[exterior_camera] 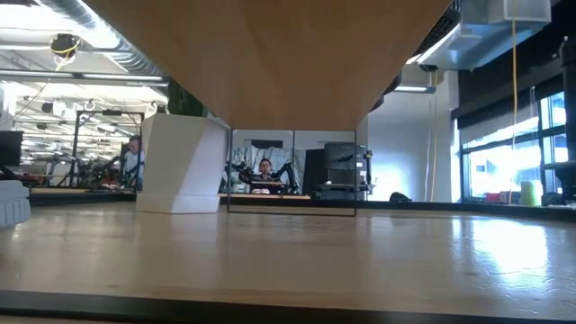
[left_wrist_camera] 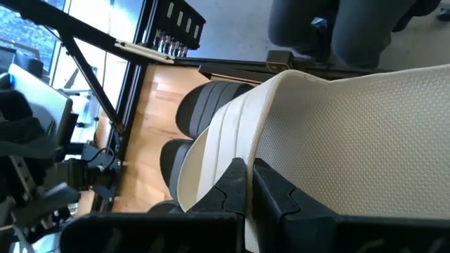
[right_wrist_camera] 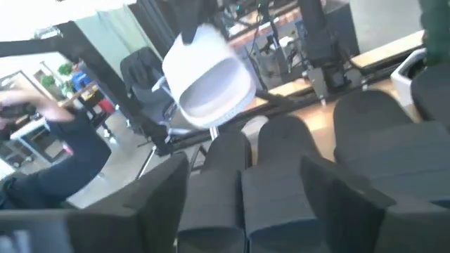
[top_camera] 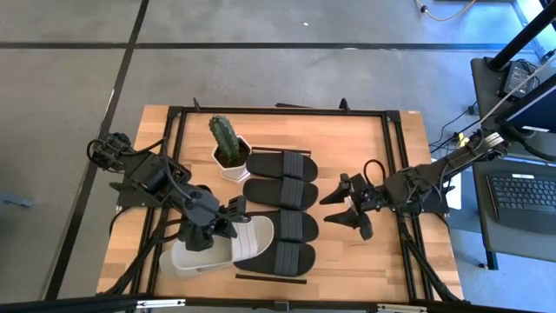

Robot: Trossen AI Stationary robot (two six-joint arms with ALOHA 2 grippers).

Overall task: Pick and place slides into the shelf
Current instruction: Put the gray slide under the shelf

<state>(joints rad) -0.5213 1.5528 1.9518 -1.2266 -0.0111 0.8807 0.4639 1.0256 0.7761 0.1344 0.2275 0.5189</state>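
My left gripper (top_camera: 211, 228) is shut on a grey-beige slide (top_camera: 221, 246), which shows in the right wrist view as a pale slide (right_wrist_camera: 209, 79) held up in the air. Several black slides (top_camera: 280, 179) (top_camera: 292, 241) lie side by side, soles down, on the shelf (top_camera: 278, 130), a narrow wooden panel with a black bar (top_camera: 271, 278) at its near end. The low view shows the shelf's underside (exterior_camera: 288, 54). My right gripper (top_camera: 346, 209) hangs open to the right of the black slides (right_wrist_camera: 281, 190), touching nothing. My left gripper pinches the ribbed strap of the grey-beige slide at its edge (left_wrist_camera: 238, 156) between its two fingers (left_wrist_camera: 278, 197), slanting down from the table's left. The slide is lifted clear of the table and tilted, and its textured footbed (left_wrist_camera: 365, 140) faces the wrist camera.
A cactus in a white pot (top_camera: 228, 149) stands at the far left of the black slides, and the pot (exterior_camera: 180, 164) shows in the low view too. Black frame rails (top_camera: 395, 156) run along the table's sides. A person (right_wrist_camera: 42, 154) sits beyond the table.
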